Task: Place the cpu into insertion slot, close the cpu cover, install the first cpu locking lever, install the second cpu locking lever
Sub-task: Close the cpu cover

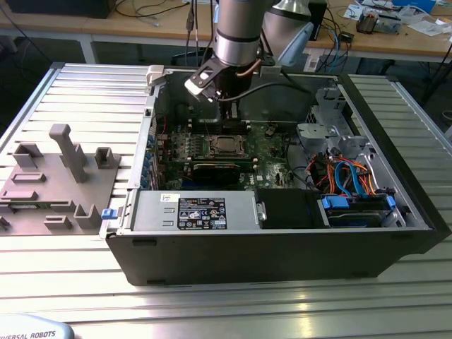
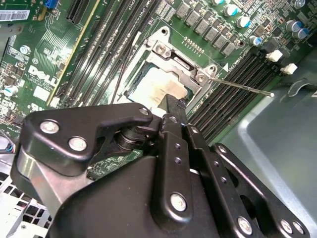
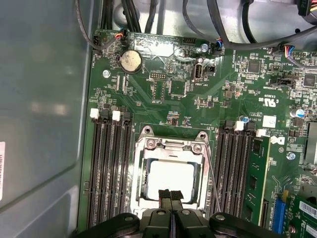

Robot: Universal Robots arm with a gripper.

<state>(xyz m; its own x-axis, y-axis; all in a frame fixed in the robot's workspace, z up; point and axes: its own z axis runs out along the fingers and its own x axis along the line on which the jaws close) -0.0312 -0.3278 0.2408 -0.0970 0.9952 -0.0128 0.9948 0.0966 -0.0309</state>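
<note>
Seen from above in the first wrist view: the gripper (image 3: 171, 194) with jaws clenched together on nothing, tips over one edge of the cpu (image 3: 171, 176), lying in the insertion slot (image 3: 140, 184) under the flat-lying cpu cover (image 3: 168, 148), with memory slots (image 3: 111, 168) on both sides of the cpu. Seen in the second wrist view: a thin lever rod (image 2: 240, 85) sticking out free beside the cpu, part of the cpu hidden behind the black gripper body. In the exterior view: the arm (image 1: 236, 32) hanging into the open computer case (image 1: 282, 254) above the cpu, a grey fixture (image 1: 56, 176) well apart from it.
</note>
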